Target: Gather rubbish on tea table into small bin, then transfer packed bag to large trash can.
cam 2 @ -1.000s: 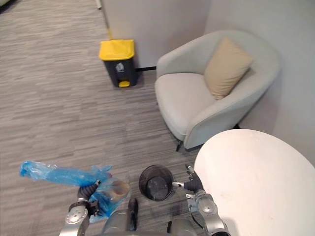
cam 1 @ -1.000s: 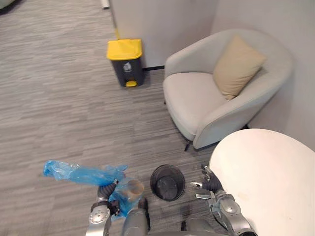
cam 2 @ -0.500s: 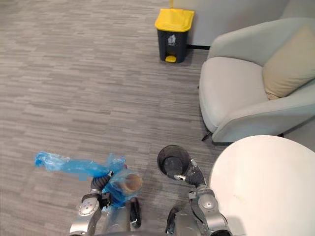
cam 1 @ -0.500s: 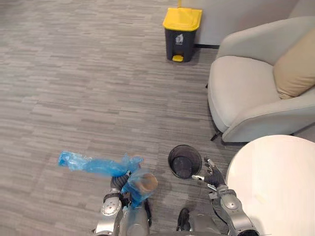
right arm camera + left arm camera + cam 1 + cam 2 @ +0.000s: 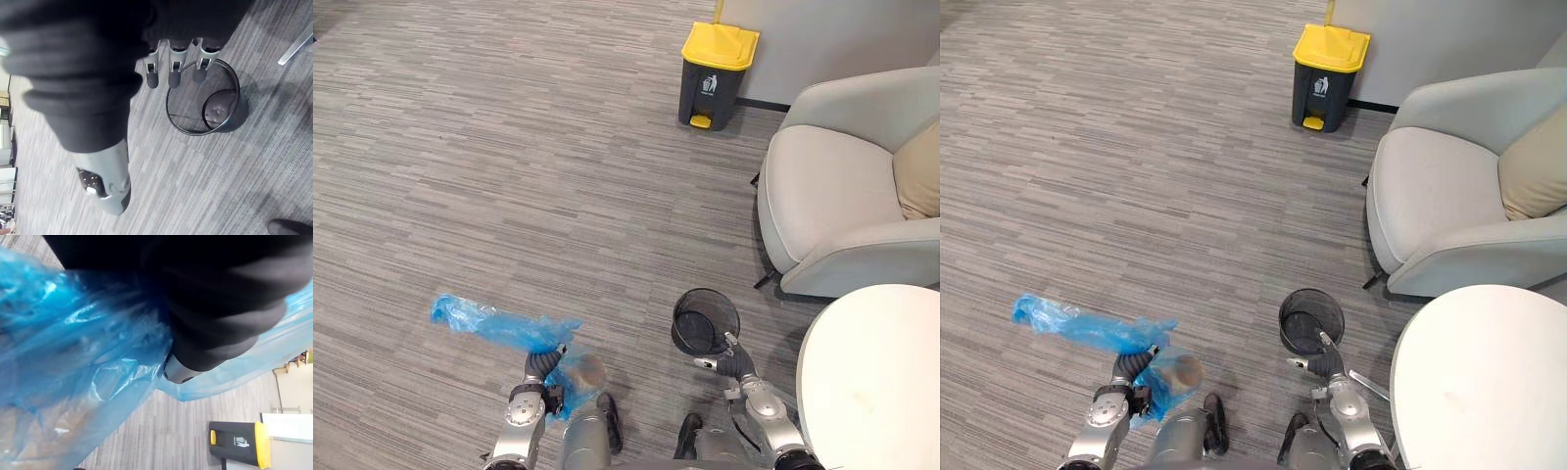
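A blue plastic bag point(image 5: 499, 328) with a brown paper cup inside hangs from my left hand point(image 5: 540, 364), which is shut on its gathered neck; the loose end trails off to the left. The left wrist view has the bag point(image 5: 73, 357) bunched against the hand's dark cover. The small black mesh bin point(image 5: 705, 321) stands on the floor with no liner, just in front of my right hand point(image 5: 729, 362). That hand is open, its fingers point(image 5: 171, 68) straight above the bin's rim point(image 5: 205, 98). The large trash can point(image 5: 718, 64), dark with a yellow lid, stands far ahead by the wall.
A grey armchair point(image 5: 832, 196) with a tan cushion point(image 5: 922, 181) sits at the right. The round white tea table point(image 5: 881, 382) fills the lower right corner. Wide grey striped carpet point(image 5: 509, 166) lies between me and the trash can.
The whole picture has swung, so the camera has moved: trash can and armchair now sit farther right. The bag stays in my left hand; my right hand stays by the small bin.
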`<state>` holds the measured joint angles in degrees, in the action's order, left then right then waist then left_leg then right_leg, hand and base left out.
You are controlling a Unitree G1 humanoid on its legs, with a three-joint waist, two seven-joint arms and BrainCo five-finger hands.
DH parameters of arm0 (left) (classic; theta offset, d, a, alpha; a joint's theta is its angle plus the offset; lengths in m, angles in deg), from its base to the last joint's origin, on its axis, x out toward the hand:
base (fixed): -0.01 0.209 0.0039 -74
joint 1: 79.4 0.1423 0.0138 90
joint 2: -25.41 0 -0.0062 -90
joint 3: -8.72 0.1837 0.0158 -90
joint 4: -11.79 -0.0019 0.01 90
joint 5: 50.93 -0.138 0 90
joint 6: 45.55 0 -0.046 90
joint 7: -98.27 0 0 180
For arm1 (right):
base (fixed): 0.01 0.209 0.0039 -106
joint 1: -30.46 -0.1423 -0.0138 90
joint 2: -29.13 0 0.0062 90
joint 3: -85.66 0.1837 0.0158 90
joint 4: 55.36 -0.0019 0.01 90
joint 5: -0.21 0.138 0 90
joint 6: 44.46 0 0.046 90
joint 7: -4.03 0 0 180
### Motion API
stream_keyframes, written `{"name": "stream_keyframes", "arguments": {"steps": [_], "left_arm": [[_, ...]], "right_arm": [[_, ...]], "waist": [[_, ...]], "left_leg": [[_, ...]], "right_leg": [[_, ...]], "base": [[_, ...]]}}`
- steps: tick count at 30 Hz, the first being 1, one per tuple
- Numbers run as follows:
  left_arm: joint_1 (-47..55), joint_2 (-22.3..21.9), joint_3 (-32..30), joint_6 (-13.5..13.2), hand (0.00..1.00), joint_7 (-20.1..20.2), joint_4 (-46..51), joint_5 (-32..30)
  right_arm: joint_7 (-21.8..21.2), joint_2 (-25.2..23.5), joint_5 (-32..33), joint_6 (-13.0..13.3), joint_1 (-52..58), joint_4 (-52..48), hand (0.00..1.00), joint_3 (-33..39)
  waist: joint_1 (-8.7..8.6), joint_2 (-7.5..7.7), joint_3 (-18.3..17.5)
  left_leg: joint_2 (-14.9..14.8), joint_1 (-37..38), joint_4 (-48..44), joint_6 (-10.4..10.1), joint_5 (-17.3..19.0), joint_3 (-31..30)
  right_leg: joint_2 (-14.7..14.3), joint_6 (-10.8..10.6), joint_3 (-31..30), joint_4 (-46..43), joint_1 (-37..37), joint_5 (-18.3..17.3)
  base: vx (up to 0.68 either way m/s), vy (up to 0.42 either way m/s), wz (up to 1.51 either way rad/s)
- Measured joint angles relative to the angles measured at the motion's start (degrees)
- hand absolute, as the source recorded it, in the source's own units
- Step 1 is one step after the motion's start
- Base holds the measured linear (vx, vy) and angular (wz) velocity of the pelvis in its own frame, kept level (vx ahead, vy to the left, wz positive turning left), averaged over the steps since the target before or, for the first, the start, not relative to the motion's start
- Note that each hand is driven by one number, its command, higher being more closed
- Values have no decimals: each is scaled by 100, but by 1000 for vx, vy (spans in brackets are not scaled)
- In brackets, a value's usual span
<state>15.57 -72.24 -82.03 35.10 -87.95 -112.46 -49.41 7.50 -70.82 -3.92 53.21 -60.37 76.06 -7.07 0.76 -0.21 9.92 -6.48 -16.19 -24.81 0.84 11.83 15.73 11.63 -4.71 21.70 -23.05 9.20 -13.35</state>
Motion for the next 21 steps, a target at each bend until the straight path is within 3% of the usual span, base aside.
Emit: {"name": "stream_keyframes", "arguments": {"steps": [2, 4, 5, 6, 8, 10, 12, 13, 15, 17, 19, 21], "left_arm": [[85, 7, 1, 6, 100, 1, 0, 4], [147, 28, -2, 7, 100, 1, 2, 6], [158, 31, -11, 14, 100, 0, 1, 10], [168, 44, -34, 15, 100, 0, 2, 10], [158, 86, -100, 14, 100, -4, -1, 14], [119, 142, -164, 18, 100, -4, -14, 13], [21, 124, -162, 22, 100, 3, -83, 13], [9, 129, -165, 22, 100, 4, -128, 12], [-2, 96, -164, 20, 100, 10, -133, 9], [6, 74, -174, 11, 100, 12, -122, 9], [15, 10, -222, 16, 100, 9, -120, 9], [96, -150, -276, 30, 100, 20, 13, 10]], "right_arm": [[-6, -5, -1, -57, 31, 72, 0, -1], [-6, -5, -1, -77, 21, 72, 0, 3], [-9, 8, 0, -77, 1, 92, 0, 3], [-15, -4, 0, -78, 22, 118, 0, 0], [-39, -46, 2, -79, 43, 198, 0, 2], [-43, -60, 2, -74, 5, 228, 0, 6], [-42, -1, 3, -76, 10, 316, 0, 44], [-39, 7, 3, -113, 65, 392, 0, 107], [-36, 51, 4, -146, 189, 393, 0, 238], [-32, 119, 4, -155, 194, 382, 0, 275], [-38, 92, 4, -165, 136, 337, 0, 273], [-33, 50, 5, -177, 238, 61, 0, 260]], "waist": [[-9, 104, 10], [-11, 185, 14], [-27, 195, 40], [-81, 169, 60], [-181, 101, 123], [-175, 229, 122], [-268, 237, 133], [-310, 283, 106], [-345, 285, 60], [-312, 26, 7], [-298, -65, 26], [-285, -147, 27]], "left_leg": [[164, 24, -139, 66, 194, -38], [365, 79, -140, 138, 306, -75], [423, 121, -147, 217, 348, -113], [455, 262, -132, 290, 392, -272], [401, 415, -68, 355, 440, -540], [440, 582, 148, 360, 442, -606], [467, 746, 327, 317, 470, -729], [572, 961, 440, 195, 503, -795], [651, 1221, 431, 53, 698, -1007], [468, 1282, 419, -69, 722, -1095], [295, 1160, -148, -440, 533, -1072], [-101, 862, -1796, -892, 89, -965]], "right_leg": [[254, -113, -41, -388, 12, -222], [432, -128, -160, -667, 32, -184], [485, 38, -478, -1115, 233, -47], [443, 501, -970, -2113, 745, 396], [67, 167, -1193, -1979, 910, -10], [-242, 149, -1153, -1318, 1152, -32], [-544, 112, -989, -387, 1307, 165], [-703, 193, -1073, 359, 1268, 547], [-752, 625, -1235, 387, 1132, 1305], [-867, 726, -1055, 296, 1078, 1084], [-966, 804, -956, 353, 823, 904], [-1196, 915, -895, 622, 93, 746]], "base": [[3, 86, 18], [84, 102, 24], [210, 172, 33], [184, 148, 44], [207, 63, 50], [247, -15, 30], [338, -46, 43], [301, -42, 46], [394, -93, 56], [501, -134, 30], [519, -156, 14], [474, -118, 4]]}}
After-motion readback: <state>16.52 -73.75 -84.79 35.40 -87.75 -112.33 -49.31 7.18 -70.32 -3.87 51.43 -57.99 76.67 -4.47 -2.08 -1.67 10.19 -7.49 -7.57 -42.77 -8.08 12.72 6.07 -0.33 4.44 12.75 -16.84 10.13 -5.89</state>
